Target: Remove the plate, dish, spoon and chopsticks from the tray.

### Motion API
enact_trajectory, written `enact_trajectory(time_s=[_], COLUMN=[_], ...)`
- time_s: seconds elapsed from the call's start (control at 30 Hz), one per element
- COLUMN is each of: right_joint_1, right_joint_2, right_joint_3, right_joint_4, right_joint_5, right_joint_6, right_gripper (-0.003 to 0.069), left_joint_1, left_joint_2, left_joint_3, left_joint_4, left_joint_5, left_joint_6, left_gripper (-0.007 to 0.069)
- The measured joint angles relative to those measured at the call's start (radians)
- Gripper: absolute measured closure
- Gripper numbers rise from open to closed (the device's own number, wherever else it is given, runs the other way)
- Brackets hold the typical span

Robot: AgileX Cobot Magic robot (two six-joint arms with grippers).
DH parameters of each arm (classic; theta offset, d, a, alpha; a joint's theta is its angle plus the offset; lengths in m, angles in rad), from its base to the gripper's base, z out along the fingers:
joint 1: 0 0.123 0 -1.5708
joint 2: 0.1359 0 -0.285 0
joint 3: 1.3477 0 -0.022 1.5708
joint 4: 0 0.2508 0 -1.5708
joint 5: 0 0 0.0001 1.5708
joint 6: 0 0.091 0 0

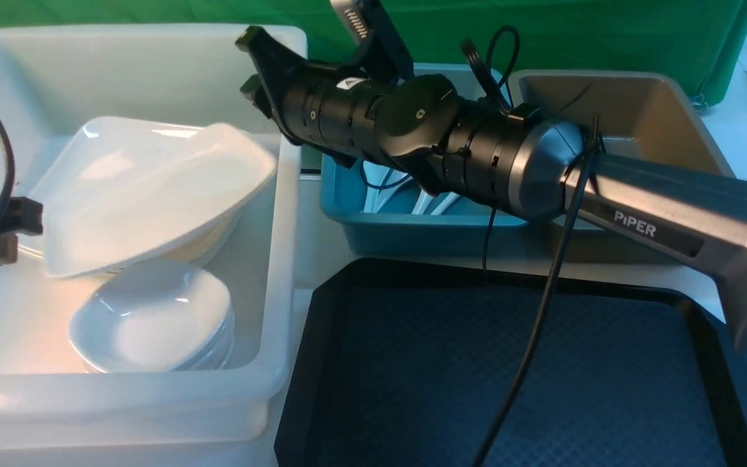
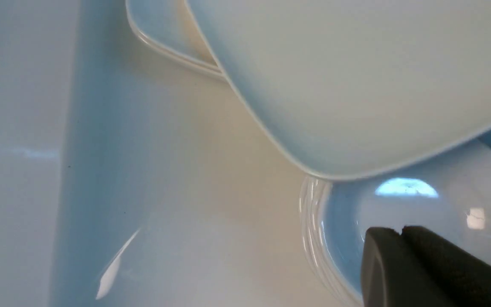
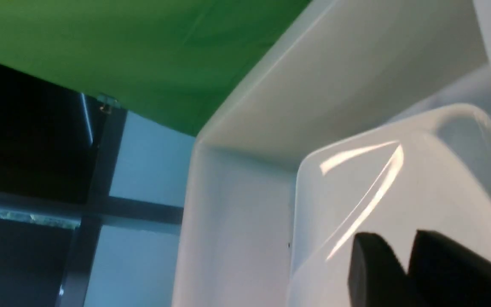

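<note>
Your right end effector (image 1: 253,65) reached across over the white tub (image 1: 153,58), its fingers (image 3: 373,264) parted by a narrow gap with nothing visibly between them, just beside the plate (image 1: 146,194). That plate lay tilted on a stack in the tub, above the small dishes (image 1: 153,324), and the black tray (image 1: 516,370) sat bare. Your left end effector (image 2: 401,232) was closed on nothing, poised over a small dish.

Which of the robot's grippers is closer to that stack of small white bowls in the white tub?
Left. The left gripper hangs right over the small bowls; the right gripper reaches over the tub's far corner, beyond the plate.
</note>
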Motion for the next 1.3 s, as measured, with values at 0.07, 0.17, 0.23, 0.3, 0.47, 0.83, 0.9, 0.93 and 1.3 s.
enact_trajectory(time_s=[0.07, 0.17, 0.23, 0.3, 0.47, 0.83, 0.9, 0.93, 1.3], right_joint_1=[-0.001, -0.004, -0.008, -0.017, -0.068, -0.302, -0.32, -0.323, -0.324], right_joint_2=[0.0, 0.0, -0.001, -0.007, -0.082, -0.494, -0.576, -0.613, -1.286], right_joint_3=[0.0, 0.0, 0.0, 0.0, 0.0, 0.0, 0.0, 0.0, 0.499], right_joint_4=[0.0, 0.0, 0.0, -0.022, -0.18, -0.691, -0.748, -0.775, -0.824], right_joint_5=[-0.017, -0.044, -0.047, -0.031, 0.176, 0.965, 1.082, 1.121, 0.948], right_joint_6=[-0.004, -0.027, -0.035, -0.051, -0.165, -0.31, -0.311, -0.311, -0.25], right_gripper=[0.0468, 0.0435, 0.0424, 0.0427, 0.0512, 0.0634, 0.0634, 0.0634, 0.0635], left_joint_1=[0.0, 0.0, 0.0, 0.0, 0.0, 0.0, 0.0, 0.0, -0.169], left_joint_2=[0.0, 0.0, 0.0, 0.0, 0.0, 0.012, 0.04, 0.06, 0.128], left_joint_3=[0.0, 0.0, 0.0, 0.0, 0.0, -0.006, -0.038, -0.062, -0.235], left_joint_4=[0.001, 0.001, 0.001, 0.002, 0.002, -0.121, -0.148, -0.153, -0.019], left_joint_5=[0.002, 0.002, 0.002, 0.002, 0.003, -0.053, -0.039, -0.024, 0.049], left_joint_6=[0.003, 0.005, 0.006, 0.016, 0.026, 0.116, 0.131, 0.136, 0.179], left_gripper=[0.0612, 0.0612, 0.0612, 0.0612, 0.0612, 0.0612, 0.0612, 0.0612, 0.0612])
